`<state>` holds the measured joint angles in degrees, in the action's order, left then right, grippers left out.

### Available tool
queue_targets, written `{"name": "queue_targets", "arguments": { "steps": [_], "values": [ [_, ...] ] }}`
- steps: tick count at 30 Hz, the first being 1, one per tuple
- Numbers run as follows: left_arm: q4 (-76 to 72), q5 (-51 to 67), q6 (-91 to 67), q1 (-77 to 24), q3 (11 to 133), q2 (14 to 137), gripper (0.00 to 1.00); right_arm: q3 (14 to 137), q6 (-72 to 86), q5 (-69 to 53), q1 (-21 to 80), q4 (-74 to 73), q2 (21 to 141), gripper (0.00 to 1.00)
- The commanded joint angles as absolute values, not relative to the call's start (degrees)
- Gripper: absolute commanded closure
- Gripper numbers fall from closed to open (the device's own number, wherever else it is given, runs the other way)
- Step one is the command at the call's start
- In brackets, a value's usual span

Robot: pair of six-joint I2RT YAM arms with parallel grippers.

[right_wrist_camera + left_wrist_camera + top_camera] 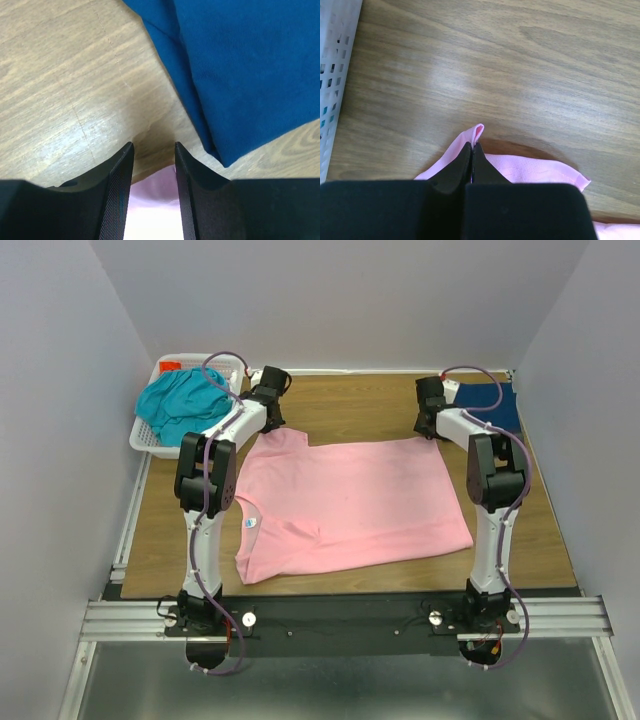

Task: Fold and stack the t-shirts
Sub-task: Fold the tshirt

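Should the right gripper (153, 150) close with only the very edge of the cloth between its fingers, the light pink t-shirt (350, 500) could slip free once its far edge is lifted. With the other corner already pinned, the fold would then likely come out skewed. A second risk sits close by. The folded navy-blue t-shirt (250, 65) lies at the far right of the wooden table (380, 405), its corner just beside the right finger, so a sideways drift could snag it and drag the stack.

The right gripper's jaws stand part-way apart over the far right corner of the pink shirt. Pink cloth shows between them low in the wrist view, with bare wood between the tips, and no clamp on the cloth is visible. The left gripper (472, 150) is clenched tight on a small pinch of pink fabric at the shirt's far left corner, by the sleeve.

The pink shirt itself lies spread flat across the middle of the table, collar to the left. The teal t-shirt (185, 400) sits bunched in the white lattice basket (145, 445) at the far left.
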<state>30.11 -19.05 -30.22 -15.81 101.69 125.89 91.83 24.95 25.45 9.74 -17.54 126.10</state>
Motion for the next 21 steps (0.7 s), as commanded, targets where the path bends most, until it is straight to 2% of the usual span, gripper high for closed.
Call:
{"name": "queue_targets", "arguments": {
  "steps": [1, 4, 7, 10, 14, 15, 17, 21],
  "values": [
    [29.44, -18.28, -30.41, -15.56, 100.46, 122.96, 1.00, 88.77, 26.28, 25.14, 9.58, -20.83, 124.72, 0.55],
    [29.35, -18.11, -30.59, -15.56, 100.37, 122.61, 1.00, 88.16, 26.10, 26.01, 9.58, -21.00, 123.66, 0.55],
    [29.00, -18.02, -30.41, -15.64, 99.76, 121.91, 1.00, 87.72, 25.66, 28.29, 9.58, -21.53, 123.31, 0.50],
    [28.57, -18.02, -30.41, -15.64, 98.97, 121.47, 1.00, 86.58, 25.58, 29.27, 9.49, -21.97, 122.52, 0.50],
    [28.21, -17.67, -30.41, -15.64, 98.53, 121.11, 1.00, 86.22, 26.10, 28.65, 9.49, -21.88, 122.52, 0.58],
    [28.21, -17.58, -30.41, -15.64, 98.61, 121.11, 1.00, 86.57, 26.02, 27.96, 9.49, -21.88, 122.87, 0.67],
    [28.04, -17.14, -30.24, -15.64, 98.70, 121.03, 1.00, 87.01, 26.54, 27.16, 9.58, -21.88, 123.13, 0.77],
    [27.77, -17.05, -30.06, -15.64, 99.40, 121.29, 1.00, 88.68, 26.90, 27.51, 9.58, -21.88, 123.40, 0.86]
  ]
}}
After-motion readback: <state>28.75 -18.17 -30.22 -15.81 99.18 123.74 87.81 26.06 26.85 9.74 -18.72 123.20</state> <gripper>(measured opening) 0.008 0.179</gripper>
